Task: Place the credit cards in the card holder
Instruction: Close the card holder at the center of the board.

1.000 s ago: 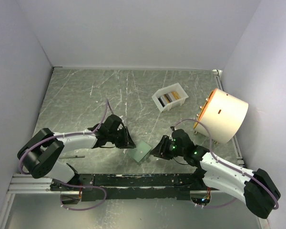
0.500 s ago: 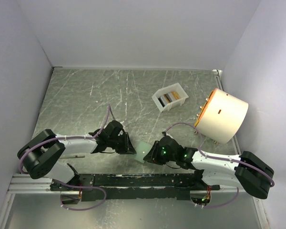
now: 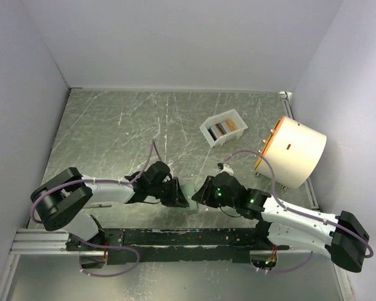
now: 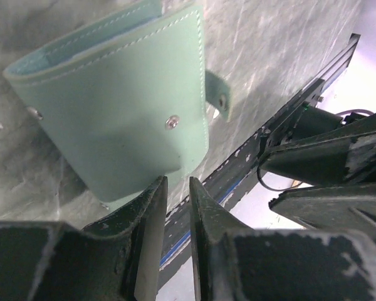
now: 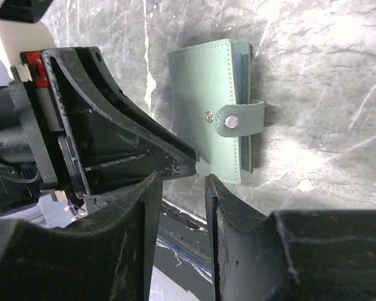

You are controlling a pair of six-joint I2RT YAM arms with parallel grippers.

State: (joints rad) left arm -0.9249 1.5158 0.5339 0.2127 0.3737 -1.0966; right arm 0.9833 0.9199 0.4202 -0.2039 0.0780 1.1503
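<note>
The sage-green card holder (image 4: 119, 100) lies folded on the table, its snap strap (image 4: 218, 99) loose at one side. It also shows in the right wrist view (image 5: 207, 103) and is partly hidden between both grippers in the top view (image 3: 187, 199). My left gripper (image 4: 175, 188) sits at the holder's near edge, jaws a narrow gap apart with nothing between them. My right gripper (image 5: 180, 182) faces it from the other side, open and empty, just short of the holder. The credit cards (image 3: 220, 129), gold and dark, stand in the white tray (image 3: 208, 133).
A large beige drum (image 3: 294, 150) lies at the right. The black rail (image 3: 175, 237) runs along the near edge just behind both grippers. Side walls close in the table on the left and right.
The left gripper has slid right and the right gripper left. They now meet at the card holder, which they partly cover in the top view.
</note>
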